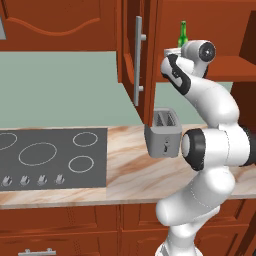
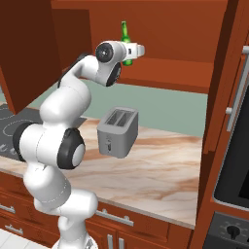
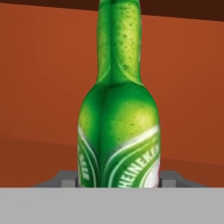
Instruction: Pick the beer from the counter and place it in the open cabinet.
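Observation:
The beer is a green glass bottle with a pale label, standing upright inside the open cabinet. It rises just above the hand in the left base view and the right base view. My gripper is shut on the beer's lower body, with a fingertip tight against each side. Whether the bottle's base rests on the cabinet shelf I cannot tell. The cabinet door stands swung out, with its long silver bar handle. The sink counter is out of view.
A grey toaster stands on the marble top straight below the cabinet. The black cooktop lies to the left. A dark oven front in a tall wooden column bounds the right side. The open door hangs left of the arm.

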Controlling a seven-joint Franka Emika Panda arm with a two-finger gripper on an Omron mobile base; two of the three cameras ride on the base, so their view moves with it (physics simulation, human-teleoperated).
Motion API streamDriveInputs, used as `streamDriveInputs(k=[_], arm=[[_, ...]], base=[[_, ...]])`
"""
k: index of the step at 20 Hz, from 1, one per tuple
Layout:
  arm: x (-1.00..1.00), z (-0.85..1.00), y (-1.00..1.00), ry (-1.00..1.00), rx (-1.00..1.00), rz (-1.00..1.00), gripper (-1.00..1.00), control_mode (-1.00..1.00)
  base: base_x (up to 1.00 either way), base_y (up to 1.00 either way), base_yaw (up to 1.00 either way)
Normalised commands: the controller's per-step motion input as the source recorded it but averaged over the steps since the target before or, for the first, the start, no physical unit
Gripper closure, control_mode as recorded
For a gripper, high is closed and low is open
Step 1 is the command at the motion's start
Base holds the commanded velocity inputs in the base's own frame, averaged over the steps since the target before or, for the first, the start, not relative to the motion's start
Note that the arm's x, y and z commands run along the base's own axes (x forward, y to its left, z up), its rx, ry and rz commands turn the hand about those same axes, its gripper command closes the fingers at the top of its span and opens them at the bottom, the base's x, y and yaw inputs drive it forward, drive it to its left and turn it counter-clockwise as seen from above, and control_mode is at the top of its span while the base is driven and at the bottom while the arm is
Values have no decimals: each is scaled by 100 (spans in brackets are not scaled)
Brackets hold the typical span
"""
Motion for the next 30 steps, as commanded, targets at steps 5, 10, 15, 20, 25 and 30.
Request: streamDriveInputs(k=[5, 10, 15, 20, 25, 30], arm=[[0, -39, 0, 0, 0, 0, 100, -100], [0, -28, 0, -1, 0, 0, 100, -100], [2, -18, -1, 0, 0, 0, 100, -100], [0, -14, -7, 2, 0, 0, 100, -100], [0, -14, -14, 4, 5, -1, 100, -100], [0, -16, -12, 5, 8, -2, 100, -100]], base=[[0, 0, 0], [0, 0, 0], [0, 0, 0], [0, 0, 0], [0, 0, 0], [0, 0, 0]])
